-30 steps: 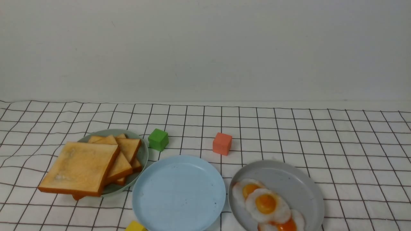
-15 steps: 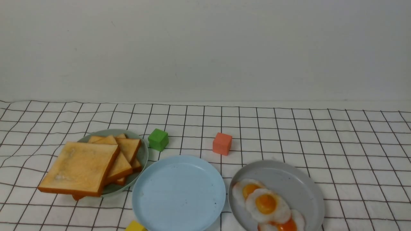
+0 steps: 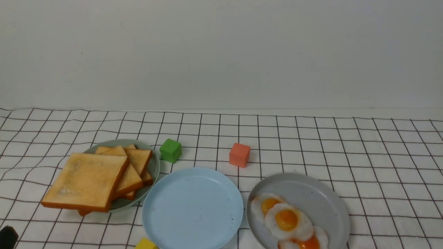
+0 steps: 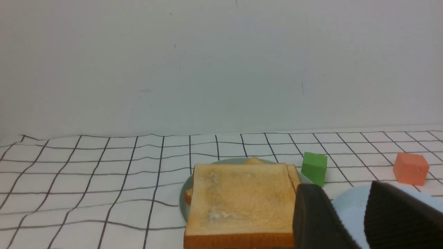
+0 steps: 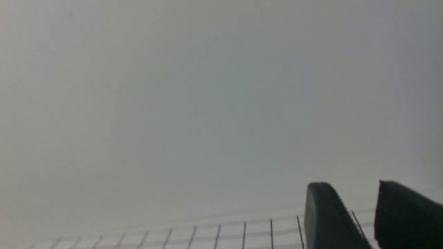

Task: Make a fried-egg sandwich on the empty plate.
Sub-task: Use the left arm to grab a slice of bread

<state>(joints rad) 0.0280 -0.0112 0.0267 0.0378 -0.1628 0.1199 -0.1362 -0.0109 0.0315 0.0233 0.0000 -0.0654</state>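
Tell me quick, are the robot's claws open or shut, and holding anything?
Left gripper: open, holding nothing.
Right gripper: open, holding nothing.

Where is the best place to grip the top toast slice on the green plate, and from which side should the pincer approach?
Grip the near edge of the top toast slice, by its left corner. It overhangs the rim of the pale green plate, so one jaw probably fits underneath. Come in low from the robot's own side with the left pincer, which is nearest.

Left gripper (image 4: 342,188) parted, empty; toast (image 4: 242,197) on green plate (image 4: 184,207) ahead.
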